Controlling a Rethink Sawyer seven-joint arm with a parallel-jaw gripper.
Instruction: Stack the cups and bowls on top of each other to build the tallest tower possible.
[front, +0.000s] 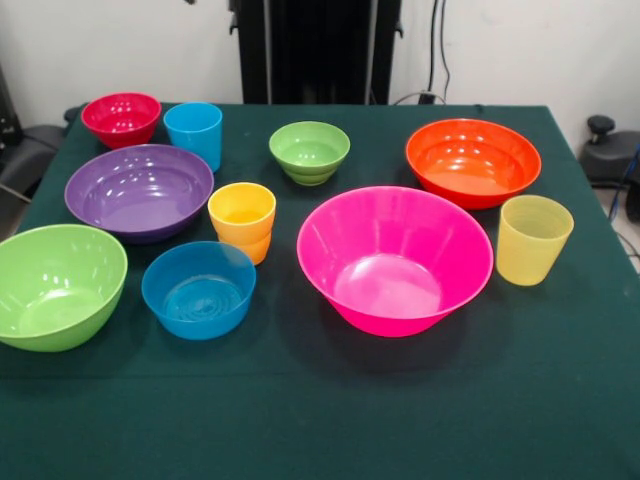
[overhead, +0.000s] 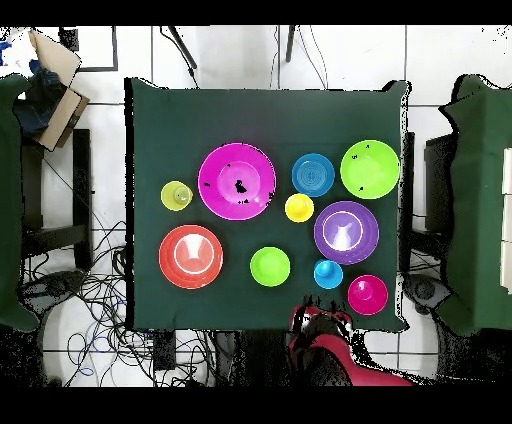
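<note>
Ten pieces spread singly over the green table (front: 560, 400), all mouth-up, nothing stacked. Clock directions below read from the front view, centred on the big pink bowl (front: 395, 258), itself just right of the table's middle.

At 1 o'clock, near but apart: the orange bowl (front: 473, 160). At 3 o'clock, just beside the pink rim: the pale ribbed yellow cup (front: 533, 238). At 11 o'clock, toward the far edge: the small green bowl (front: 309, 151). At 9 o'clock, close by: the orange-yellow cup (front: 242, 221). Below that cup, touching or very nearly so: the mid blue bowl (front: 198, 289). Farther out at 9 o'clock, at the table's left edge: the big lime green bowl (front: 58, 286). At 10 o'clock: the purple bowl (front: 139, 191), with the sky blue cup (front: 194, 133) just behind its far rim and the small red bowl (front: 121, 118) next to that cup at the far left corner.

Seen from overhead: red arm at the table's bottom edge, with the gripper (overhead: 318, 322) hanging over that edge near the sky blue cup (overhead: 328, 273) and small red bowl (overhead: 367, 294). Apparently holding nothing, though too dark and ragged to be sure; cannot tell how wide the pincer stands.
</note>
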